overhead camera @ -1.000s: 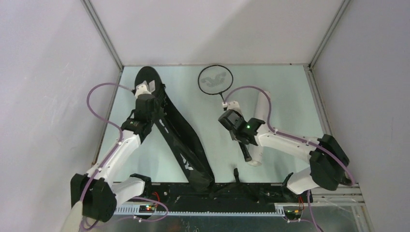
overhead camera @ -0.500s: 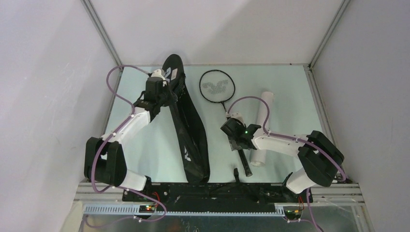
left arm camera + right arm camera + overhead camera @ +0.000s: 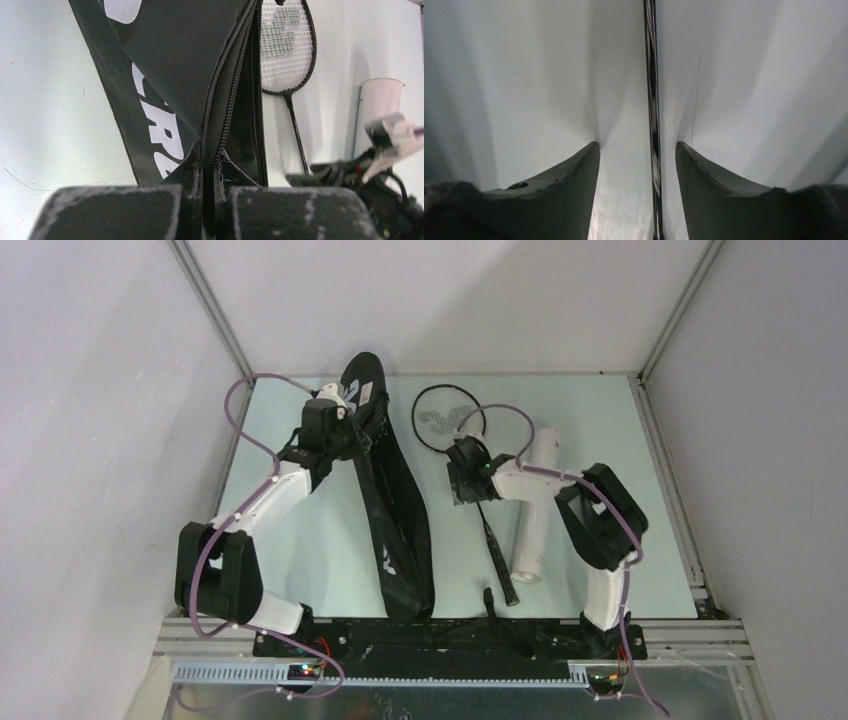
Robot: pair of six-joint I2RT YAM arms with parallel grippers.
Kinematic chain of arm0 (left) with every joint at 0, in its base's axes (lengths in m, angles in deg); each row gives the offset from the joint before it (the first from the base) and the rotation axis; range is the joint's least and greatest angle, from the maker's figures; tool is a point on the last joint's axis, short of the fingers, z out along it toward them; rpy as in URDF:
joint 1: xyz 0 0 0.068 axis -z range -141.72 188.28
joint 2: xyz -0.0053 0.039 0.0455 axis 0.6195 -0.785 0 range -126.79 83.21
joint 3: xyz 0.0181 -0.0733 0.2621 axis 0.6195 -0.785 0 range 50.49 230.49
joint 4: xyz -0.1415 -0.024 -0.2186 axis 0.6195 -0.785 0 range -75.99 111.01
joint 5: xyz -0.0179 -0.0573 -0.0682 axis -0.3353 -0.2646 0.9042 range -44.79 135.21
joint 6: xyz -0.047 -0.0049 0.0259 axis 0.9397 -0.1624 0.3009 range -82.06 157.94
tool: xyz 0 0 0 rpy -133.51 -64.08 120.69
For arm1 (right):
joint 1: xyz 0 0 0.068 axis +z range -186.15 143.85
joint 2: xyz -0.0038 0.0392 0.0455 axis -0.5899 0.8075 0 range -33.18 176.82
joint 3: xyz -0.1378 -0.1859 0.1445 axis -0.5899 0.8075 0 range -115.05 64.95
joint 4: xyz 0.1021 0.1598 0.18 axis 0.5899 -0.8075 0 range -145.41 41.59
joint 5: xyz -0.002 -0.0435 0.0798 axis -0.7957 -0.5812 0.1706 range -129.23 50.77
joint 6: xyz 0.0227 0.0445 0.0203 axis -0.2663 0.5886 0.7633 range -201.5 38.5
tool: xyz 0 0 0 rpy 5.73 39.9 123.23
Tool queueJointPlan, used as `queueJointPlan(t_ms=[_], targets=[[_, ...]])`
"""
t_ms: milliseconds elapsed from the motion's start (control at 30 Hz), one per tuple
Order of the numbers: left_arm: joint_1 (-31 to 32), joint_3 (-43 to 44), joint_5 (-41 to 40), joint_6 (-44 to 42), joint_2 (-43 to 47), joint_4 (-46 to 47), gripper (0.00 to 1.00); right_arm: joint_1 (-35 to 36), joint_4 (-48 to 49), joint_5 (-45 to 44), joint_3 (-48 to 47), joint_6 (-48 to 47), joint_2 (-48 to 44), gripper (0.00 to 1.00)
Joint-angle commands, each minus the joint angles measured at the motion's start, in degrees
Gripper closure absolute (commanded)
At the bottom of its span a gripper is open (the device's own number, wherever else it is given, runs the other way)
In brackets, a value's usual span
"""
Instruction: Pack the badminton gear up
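Top view, centre of the pale worktop [image 3: 300, 540]: black racket bag [image 3: 397, 515], long axis near-vertical in the frame from upper centre-left to lower centre, rounded end toward the top, pinched at its zipper edge by the closed left end effector [image 3: 207, 200]. Just right of it, racket [image 3: 438, 420], head toward the upper centre, handle toward the lower centre-right, thin shaft straddled without contact by the parted jaws of the right end effector [image 3: 636, 146]. Further right, white tube [image 3: 532, 515], flat, long axis roughly parallel to the racket shaft.
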Motion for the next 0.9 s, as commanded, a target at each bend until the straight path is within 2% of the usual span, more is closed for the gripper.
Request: queueJointPlan(t_ms=[0,33,67,167,200,267,300,467,600,867], targets=[[-0.28,1.18,0.41,-1.91,1.91,2.33,1.00,-2.10,-0.62,0.51,-8.83,-1.08,8.51,0.44],[-0.28,1.24,0.19,-2.31,1.98,1.91,1.00,-2.14,-1.25,0.51,-9.11,-0.95,9.59,0.52],[-0.29,1.29,-0.16,-2.45,2.04,1.75,1.00,-2.34,-1.62,0.50,-9.32,-0.31,9.91,0.55],[-0.29,1.39,-0.38,-2.67,1.94,1.63,1.00,-2.42,-3.21,1.02,-9.42,0.31,10.69,0.78],[-0.29,1.57,-0.45,-2.67,1.74,1.66,1.00,-2.37,-3.39,0.97,-9.31,0.27,10.67,0.82],[-0.29,1.94,-0.78,-2.62,1.21,1.55,1.00,-2.35,-3.82,-0.61,-9.08,0.15,10.06,0.96],[-0.27,2.11,-1.36,-2.55,0.70,1.27,1.00,-2.31,-3.83,-1.16,-9.06,-0.43,9.19,0.99],[-0.29,4.82,-5.22,-1.44,-1.07,-1.87,1.00,-1.76,-3.51,-7.06,-8.74,-3.80,1.90,1.00],[-0.34,7.55,-6.92,-0.98,-3.20,-4.02,1.00,0.05,-3.60,-12.66,-6.43,-5.71,-8.87,1.00],[-0.46,13.52,-6.31,-0.64,-9.07,-5.82,1.00,8.45,0.82,-15.70,6.99,-8.50,-25.24,1.00]])
